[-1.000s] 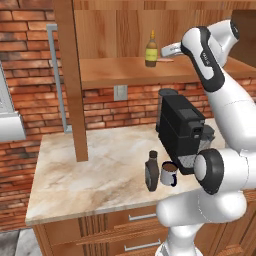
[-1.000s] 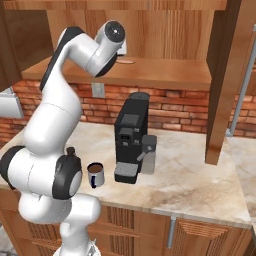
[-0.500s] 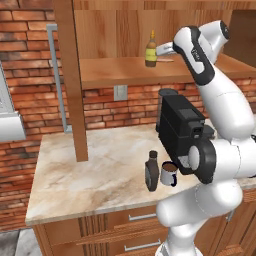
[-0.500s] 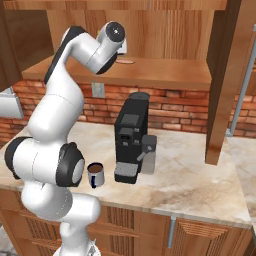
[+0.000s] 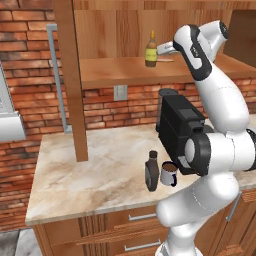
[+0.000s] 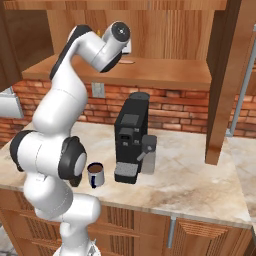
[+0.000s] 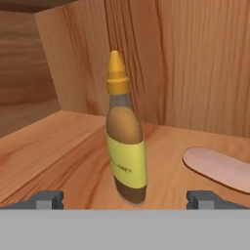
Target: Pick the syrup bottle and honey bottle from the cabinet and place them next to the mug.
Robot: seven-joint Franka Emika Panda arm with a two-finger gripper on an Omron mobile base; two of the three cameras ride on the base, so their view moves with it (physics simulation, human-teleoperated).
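Brick-walled kitchen. Syrup bottle (image 5: 152,171) already on bench beside mug (image 5: 169,173). Honey bottle (image 7: 125,134) upright on cabinet (image 5: 120,70) shelf; your pincer (image 7: 125,199) wide open, empty, fingertips either side. You close, carry down.

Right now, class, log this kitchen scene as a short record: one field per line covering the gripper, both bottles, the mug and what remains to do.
gripper: open, level with the honey bottle, holding nothing
honey bottle: upright on the cabinet shelf, between the fingertips' line
syrup bottle: upright on the counter, beside the mug
mug: on the counter, in front of the coffee machine
cabinet: open
remaining: honey bottle not yet moved
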